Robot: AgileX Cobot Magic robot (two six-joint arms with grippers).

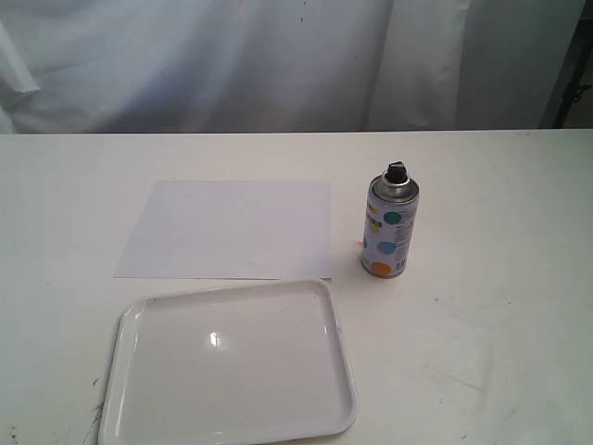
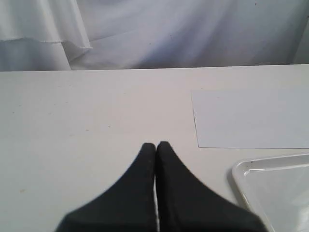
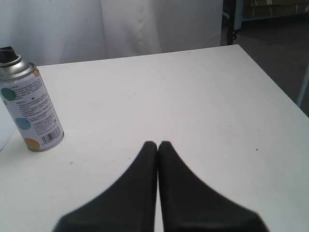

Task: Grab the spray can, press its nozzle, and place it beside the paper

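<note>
The spray can [image 1: 390,229] stands upright on the white table, just right of the paper [image 1: 228,229], its black nozzle [image 1: 396,172] on top. The right wrist view shows the same spray can [image 3: 30,104] off to one side, well apart from my right gripper [image 3: 158,144], which is shut with nothing in it. My left gripper [image 2: 156,144] is shut and empty too, over bare table, with the paper [image 2: 251,118] some way off. Neither gripper shows in the exterior view.
A glossy white tray [image 1: 125,362] with a raised rim lies in front of the paper, its corner also in the left wrist view [image 2: 241,175]. White cloth hangs behind the table. The table's right edge [image 3: 270,79] drops to a dark floor.
</note>
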